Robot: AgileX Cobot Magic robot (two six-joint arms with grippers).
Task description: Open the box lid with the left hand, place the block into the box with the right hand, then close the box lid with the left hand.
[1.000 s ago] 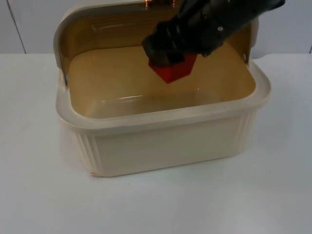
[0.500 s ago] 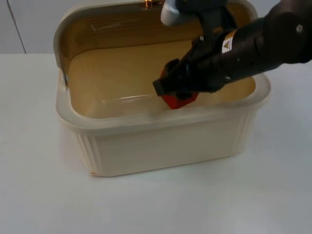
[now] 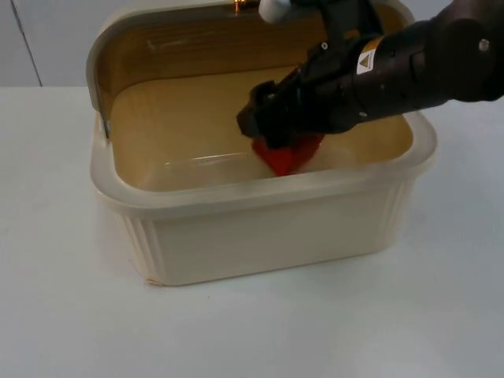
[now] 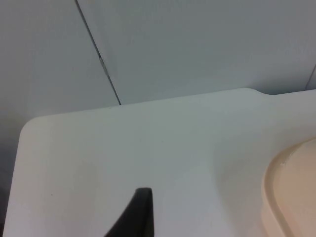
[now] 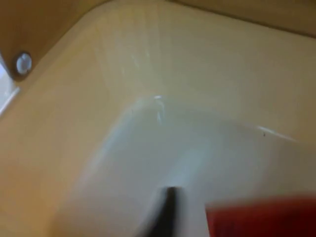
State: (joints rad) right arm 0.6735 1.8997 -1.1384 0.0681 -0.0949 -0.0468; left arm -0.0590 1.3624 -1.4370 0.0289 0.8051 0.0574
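I've brought the right gripper lower into the open box — it's releasing the red block, nearly down. Left gripper waits aside; I can't tell its opening.

box: cream outside with vertical ribbing on the front wall, warmer tan-yellow inside, pale glossy floor. lid: cream rim, tan inner face. block: bright red. right gripper: black; its arm carries a small yellow-and-white warning label. left gripper fingertip: black. table: plain white. partition wall: pale grey with a dark seam.
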